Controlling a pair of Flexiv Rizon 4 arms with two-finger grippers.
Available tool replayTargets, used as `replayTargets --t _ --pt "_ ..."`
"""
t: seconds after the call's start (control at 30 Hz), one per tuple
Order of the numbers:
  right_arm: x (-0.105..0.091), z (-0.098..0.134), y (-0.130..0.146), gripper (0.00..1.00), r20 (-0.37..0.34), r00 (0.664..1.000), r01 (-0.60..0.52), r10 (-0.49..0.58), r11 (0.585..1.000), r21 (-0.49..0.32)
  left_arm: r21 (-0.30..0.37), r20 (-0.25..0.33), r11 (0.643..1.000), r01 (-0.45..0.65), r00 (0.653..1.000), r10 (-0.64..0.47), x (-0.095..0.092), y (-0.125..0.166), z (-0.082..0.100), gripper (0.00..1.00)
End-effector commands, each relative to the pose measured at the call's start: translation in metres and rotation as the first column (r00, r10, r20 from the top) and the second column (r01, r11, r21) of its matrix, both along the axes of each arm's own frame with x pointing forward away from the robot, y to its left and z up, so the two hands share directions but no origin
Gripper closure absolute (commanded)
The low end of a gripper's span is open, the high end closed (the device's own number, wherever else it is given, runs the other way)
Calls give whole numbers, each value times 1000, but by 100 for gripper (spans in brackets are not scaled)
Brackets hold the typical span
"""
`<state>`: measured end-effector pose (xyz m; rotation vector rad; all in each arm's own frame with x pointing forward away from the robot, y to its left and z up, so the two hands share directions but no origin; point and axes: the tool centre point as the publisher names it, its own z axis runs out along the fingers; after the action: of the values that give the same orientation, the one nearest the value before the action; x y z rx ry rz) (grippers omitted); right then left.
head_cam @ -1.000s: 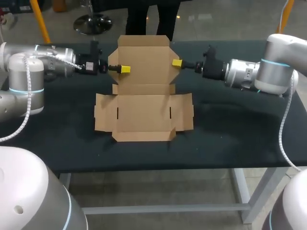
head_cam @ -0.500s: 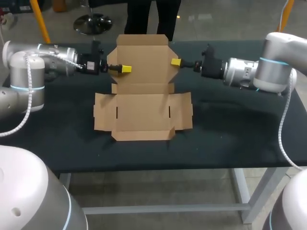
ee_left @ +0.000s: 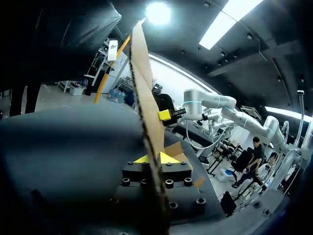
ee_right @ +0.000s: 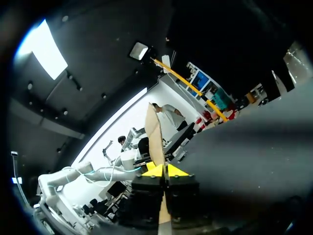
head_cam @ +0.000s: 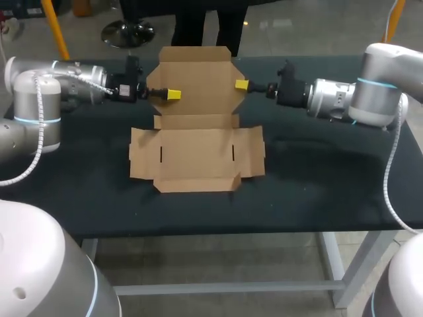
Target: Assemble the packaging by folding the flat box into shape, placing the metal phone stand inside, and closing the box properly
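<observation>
Here, the scene runs as follows:

- The flat box (head_cam: 197, 155) lies unfolded on the dark tabletop (head_cam: 317, 178), near the middle. Its base panel and side flaps (head_cam: 141, 153) lie flat against the surface.
- The rear panel (head_cam: 196, 76) is the one part raised. It stands up from the fold at the far side of the base, rising toward the tabletop's back edge.
- The left gripper (head_cam: 173, 95) comes in from the left and pinches the left edge of the rear panel. In the left wrist view the cardboard runs edge-on between the two yellow tips, one on each face.
- The right gripper (head_cam: 242, 84) comes in from the right and is closed on the panel's right edge in the same way. The right wrist view shows the thin brown sheet clamped between its yellow tips.
- The two grippers face each other across the panel — roughly level, the right one a little farther back.
- From the left wrist view, the right gripper's yellow tip shows against the far edge of the cardboard.
</observation>
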<state>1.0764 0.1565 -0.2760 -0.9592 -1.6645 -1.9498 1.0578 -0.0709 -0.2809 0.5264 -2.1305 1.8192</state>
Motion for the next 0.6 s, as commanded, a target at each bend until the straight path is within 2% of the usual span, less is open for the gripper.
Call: replayTargets --t 0.03,0.23,0.27,0.3,0.33,0.37,0.47,0.6 --pt "2 -1 1 100 4 1000 -8 8 1000 10 -9 0 1000 11 1000 -11 4 0 -3 100" --pt "3 2 -1 100 5 1000 -9 9 1000 14 -12 7 1000 24 1000 -24 4 -1 -3 100" --pt "3 3 -2 96 5 1000 -9 9 1000 13 -12 8 1000 28 1000 -28 4 -1 -3 100" --pt "3 4 -3 73 6 1000 -9 9 1000 5 -13 8 999 30 1000 -30 5 -2 -2 100" --pt "2 6 -4 59 8 1000 -6 6 1000 -8 -13 9 999 32 999 -32 5 -2 -2 100" --pt "1 8 -4 55 10 1000 -3 3 1000 -24 -12 10 999 34 999 -34 6 -3 -1 100" --pt "-3 15 -12 47 22 1000 19 -17 997 -70 -6 11 999 38 999 -38 8 -4 0 100" --pt "-13 27 -24 50 49 997 60 -55 991 -122 -1 13 999 35 999 -35 14 -7 1 100"
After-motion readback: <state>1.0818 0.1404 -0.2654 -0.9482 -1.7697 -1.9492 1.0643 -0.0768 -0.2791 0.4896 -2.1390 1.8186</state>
